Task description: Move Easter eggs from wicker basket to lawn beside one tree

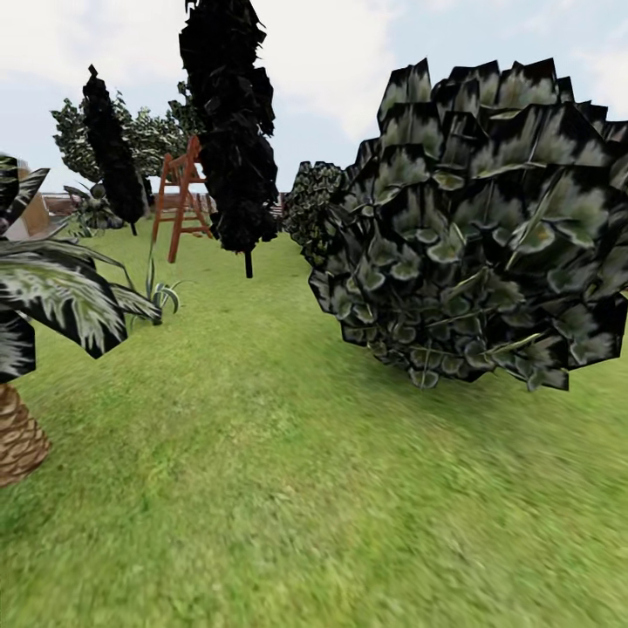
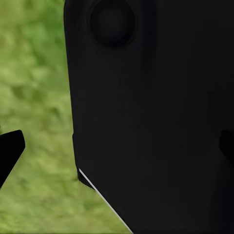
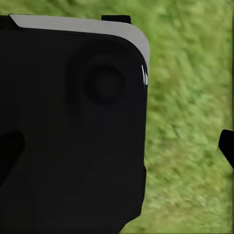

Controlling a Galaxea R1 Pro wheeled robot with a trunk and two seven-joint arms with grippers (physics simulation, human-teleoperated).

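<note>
Head view shows lawn [image 1: 288,488] and bush [image 1: 475,227]; both tools' states unclear.

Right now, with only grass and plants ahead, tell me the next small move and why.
Probably turn the base and scan for the basket. The head view shows lawn, a big leafy bush, a black columnar tree and a red ladder, but no basket or eggs to reach for.

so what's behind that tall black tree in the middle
Behind the black tree, a red-brown wooden frame stands on the lawn, with pale leafy trees and sky farther back. The trunk and foliage hide whatever is directly behind them.
</note>
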